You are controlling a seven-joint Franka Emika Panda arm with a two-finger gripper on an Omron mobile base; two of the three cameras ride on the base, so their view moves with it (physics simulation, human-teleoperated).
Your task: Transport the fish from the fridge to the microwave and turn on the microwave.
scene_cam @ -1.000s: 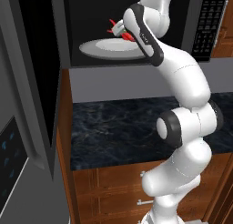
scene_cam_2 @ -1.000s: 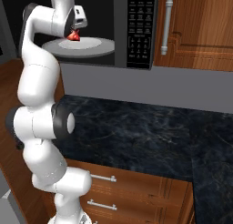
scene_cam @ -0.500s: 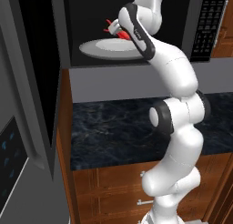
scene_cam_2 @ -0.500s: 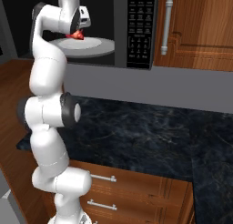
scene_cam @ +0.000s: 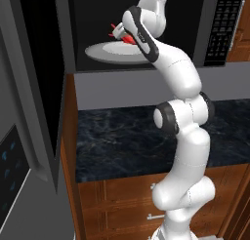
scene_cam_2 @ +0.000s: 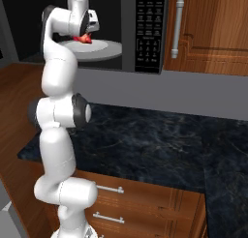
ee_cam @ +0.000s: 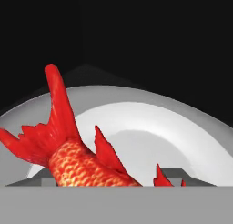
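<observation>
A dark marbled counter (scene_cam_2: pixel 160 145) runs along a plain grey wall (scene_cam_2: pixel 184 89). Beneath it sit brown wooden drawers (scene_cam_2: pixel 145 208) with silver bar handles (scene_cam_2: pixel 109 188). Above, to the right, hangs a wooden cupboard (scene_cam_2: pixel 213 29) with a vertical silver handle (scene_cam_2: pixel 177 26). A wooden side panel (scene_cam: pixel 70 131) borders the counter's left end.

Dark marble counter (scene_cam_2: pixel 160 140), wood cabinets (scene_cam_2: pixel 213 34), prob. drawers (scene_cam_2: pixel 145 203).

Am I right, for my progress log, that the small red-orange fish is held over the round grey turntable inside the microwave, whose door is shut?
Not quite: the microwave door stands open in the left base view. The red-orange fish is over the round grey turntable.
</observation>
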